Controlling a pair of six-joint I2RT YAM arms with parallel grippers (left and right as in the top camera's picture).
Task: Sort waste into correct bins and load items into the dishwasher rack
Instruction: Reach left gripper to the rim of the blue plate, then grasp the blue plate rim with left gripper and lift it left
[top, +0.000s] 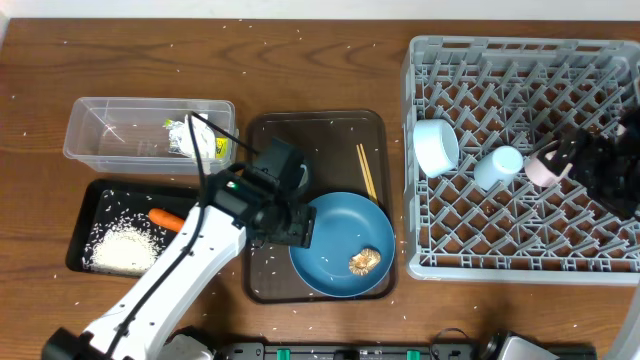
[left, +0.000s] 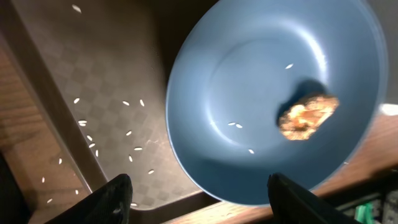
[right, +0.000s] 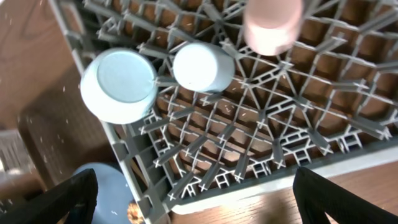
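Left gripper (left: 208, 199) here: jaws partly open and empty. The near rim of the blue plate (left: 249, 93) sits between my fingertips, with the rest of the plate stretching out ahead of them. The catch is that the brown food lump (left: 308, 115) is on the plate, ahead and toward my right finger, along with a few rice grains (left: 235, 124).

If I pinch that rim and lift, my bet is that the slightest tilt sends the lump rolling off onto the brown serving tray (left: 93, 74) underneath. The glazed rim also looks slick, so it could squirt out of a shallow pinch. I'd say the lump goes to the black tray (top: 100, 195) first.

My right gripper (right: 196, 199) is wide open and holding nothing. It hangs over the dishwasher rack (right: 205, 155), with the pink cup (right: 272, 25), light blue cup (right: 199, 65) and white bowl (right: 118, 84) all just ahead of it. A careless drop would knock them.
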